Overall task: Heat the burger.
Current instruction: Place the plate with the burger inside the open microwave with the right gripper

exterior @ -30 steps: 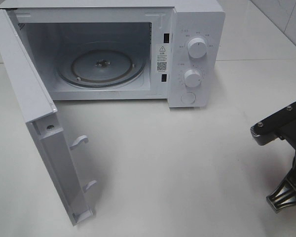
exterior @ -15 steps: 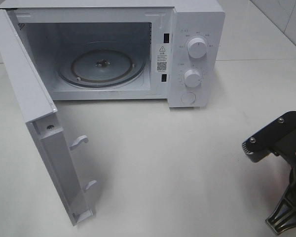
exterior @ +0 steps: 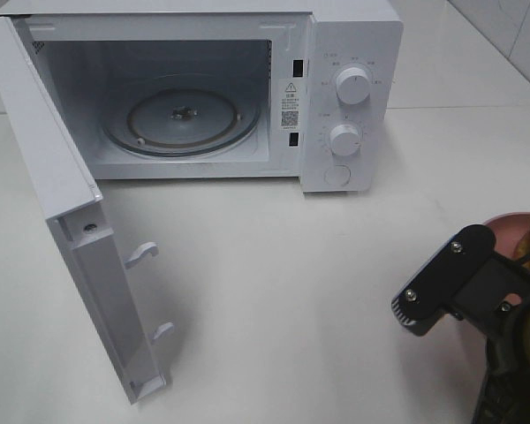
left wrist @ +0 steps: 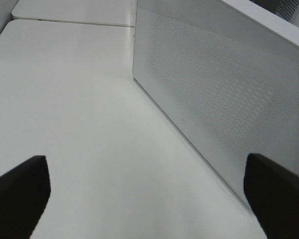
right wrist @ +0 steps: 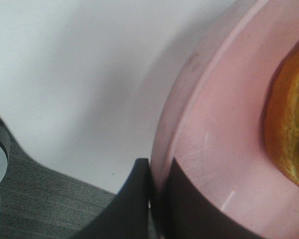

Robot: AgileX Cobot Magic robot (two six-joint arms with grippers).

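The right arm [exterior: 450,291] has come further in over the smooth white worktop [exterior: 318,291] from its right edge, and a glossy pink plate [exterior: 502,226] now shows behind it; the right gripper [right wrist: 152,172] is pinched on the plate's thin rim; the burger [right wrist: 289,119], with its golden bun, lies on that plate, near the gripper but not touched by it; the left gripper [left wrist: 145,167] stands wide apart, holding nothing, beside the perforated microwave door [left wrist: 214,84]; inside the open microwave [exterior: 353,53] lies a round glass turntable [exterior: 181,119].

A white table [exterior: 291,291] carries a white microwave [exterior: 353,35] standing directly on its back part. The microwave's door [exterior: 44,159] hangs open over the table's left side. A pink plate [exterior: 511,231] shows at the right edge; whether it touches the table cannot be told.
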